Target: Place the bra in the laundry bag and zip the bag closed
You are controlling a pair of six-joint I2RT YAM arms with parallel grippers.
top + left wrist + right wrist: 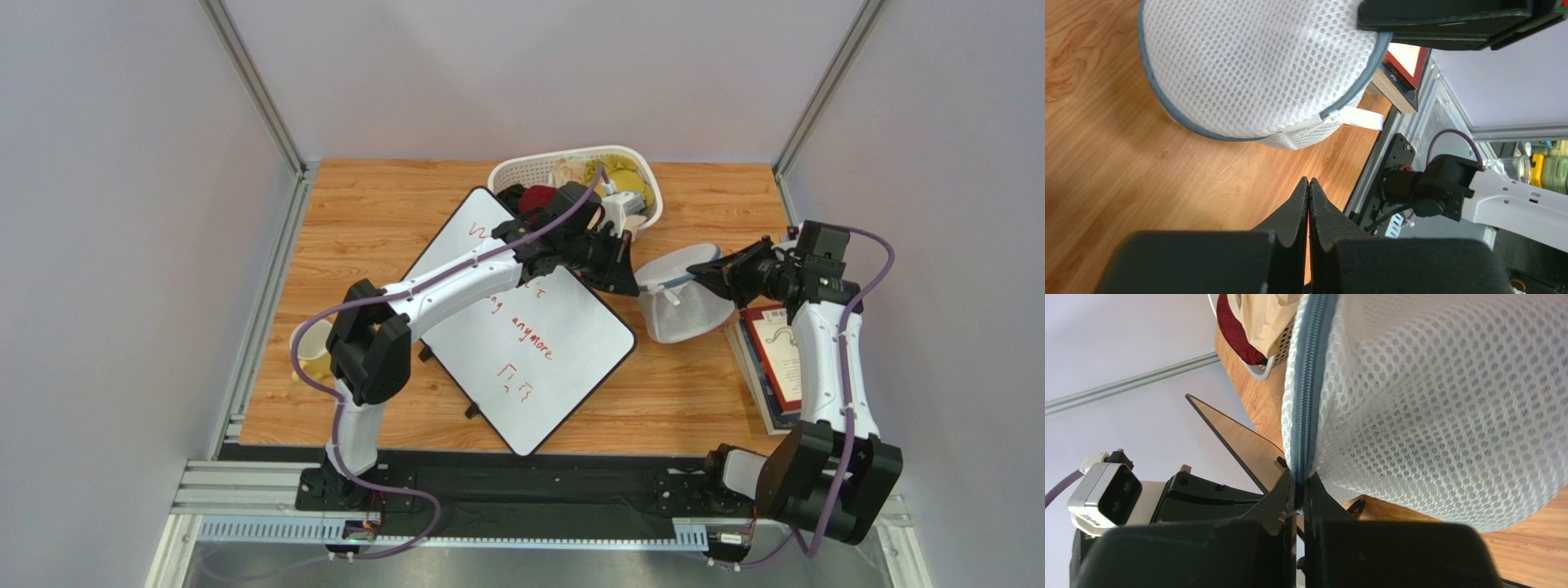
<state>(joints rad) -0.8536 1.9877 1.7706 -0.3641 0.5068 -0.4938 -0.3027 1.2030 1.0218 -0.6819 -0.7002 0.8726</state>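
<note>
Laundry bag in the grip of one arm, bra out of sight. The bra cannot be picked out in any of the three views. The left arm (454,288) reaches across the near side of the white basket (577,154) and hides part of its heap, and what lies inside the laundry bag (678,300) cannot be told through its white mesh.

The bag sits tipped on its side over the wooden table (368,208), between the whiteboard (540,368) and a stack of books (773,349), just in front of the basket. The right gripper (1300,478) is pinched narrow on the bag's grey zipper band (1306,386) at the rim. Both wrist views cut the bag off, so how far the zipper runs closed is not visible, nor whether the lower edge rests on the wood.

The left gripper (1309,182) has its fingers pressed together with nothing seen between them. It hangs over bare wood near the bag but apart from it, with the white pull tab (1359,117) sticking out to the side.

A yellow garment (620,181) and a dark red garment (536,199) show in the basket behind. A pale round object (309,355), half hidden behind the left arm's elbow, is too small to identify.
</note>
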